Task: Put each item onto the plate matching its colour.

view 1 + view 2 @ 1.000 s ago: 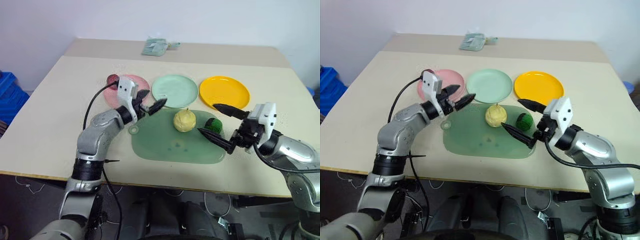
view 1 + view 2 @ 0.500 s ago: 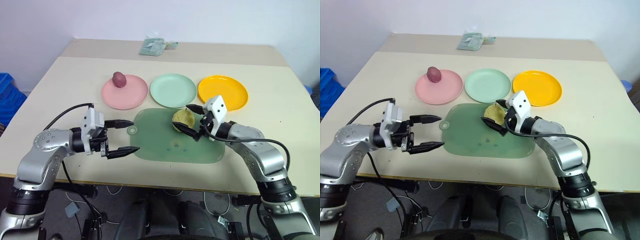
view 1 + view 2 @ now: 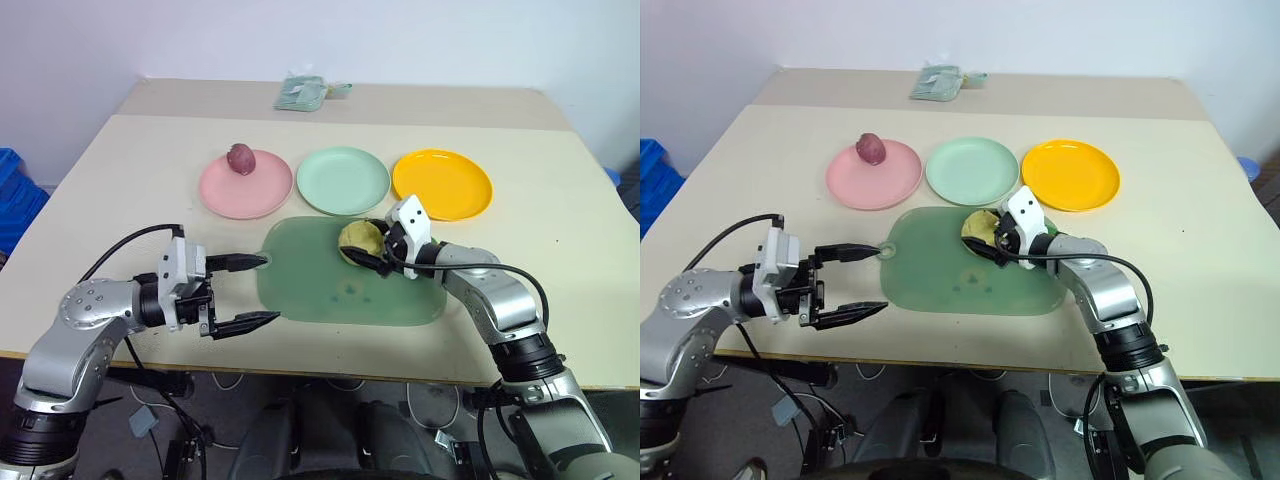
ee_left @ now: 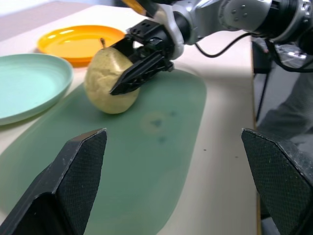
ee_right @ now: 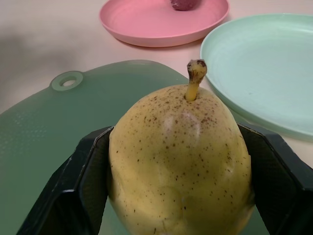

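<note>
From the head camera, you see a beige table (image 3: 100, 200) with three round plates in a row: a pink plate (image 3: 247, 187) holding a dark reddish-purple lump (image 3: 240, 157), an empty mint green plate (image 3: 343, 180), and an empty yellow-orange plate (image 3: 442, 185). Just in front of them lies a dull green mat (image 3: 330, 290). Your right gripper (image 3: 372, 251) reaches onto the mat's far right part, its two black fingers set around the pale yellow pear (image 3: 358, 238). Your left gripper (image 3: 245, 292) hovers near the mat's left edge, jaws spread wide with nothing between them. At the table's far edge lies a small pale green packet (image 3: 303, 92). The right wrist camera gives you what the head view cannot: the pear (image 5: 178, 161) is yellow with fine brown speckles and a short stem pointing up, and both finger pads (image 5: 83, 181) sit flush against its sides, so the fruit is clasped. It also shows the hanging hole in the mat's corner (image 5: 67, 80). The left wrist camera looks across the mat from the side: the pear (image 4: 110, 81) rests on the mat with the other arm's fingers closed around it, the yellow-orange plate beyond it.
</note>
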